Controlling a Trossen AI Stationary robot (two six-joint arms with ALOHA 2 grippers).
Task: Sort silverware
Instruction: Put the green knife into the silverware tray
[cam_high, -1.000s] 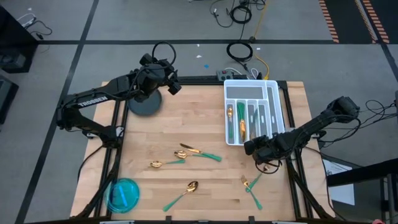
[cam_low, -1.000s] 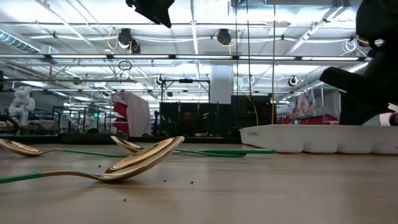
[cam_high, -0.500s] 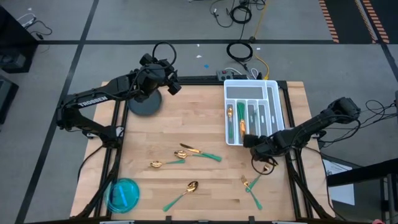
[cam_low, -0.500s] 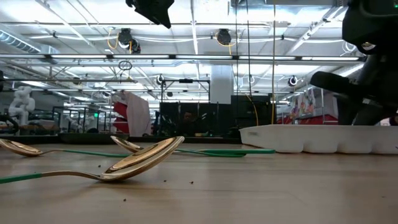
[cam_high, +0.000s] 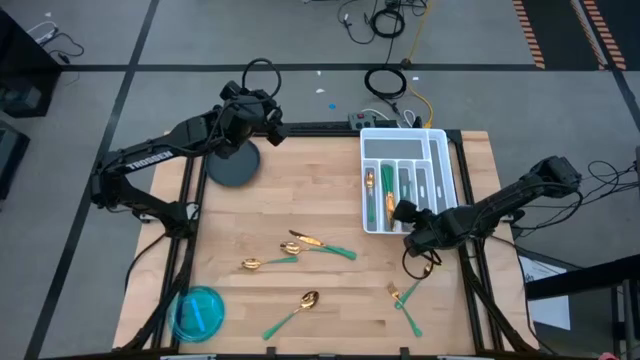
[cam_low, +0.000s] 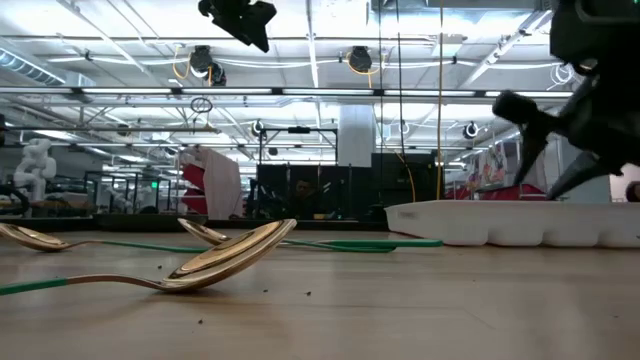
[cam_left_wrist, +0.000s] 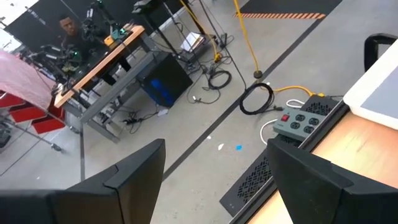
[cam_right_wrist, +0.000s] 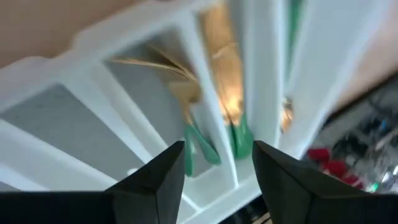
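Wooden table (cam_high: 300, 200): white tray (cam_high: 432, 140) holds gold-green silverware (cam_high: 388, 205); right tool (cam_high: 400, 213) open above.

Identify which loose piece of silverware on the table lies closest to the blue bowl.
The spoon with its gold head pointing toward the left and its green handle toward the right. It lies a short way from the blue bowl; the other loose pieces sit farther off.

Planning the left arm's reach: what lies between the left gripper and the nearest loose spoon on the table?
In the high view, only bare wood lies between the left gripper and the spoon.
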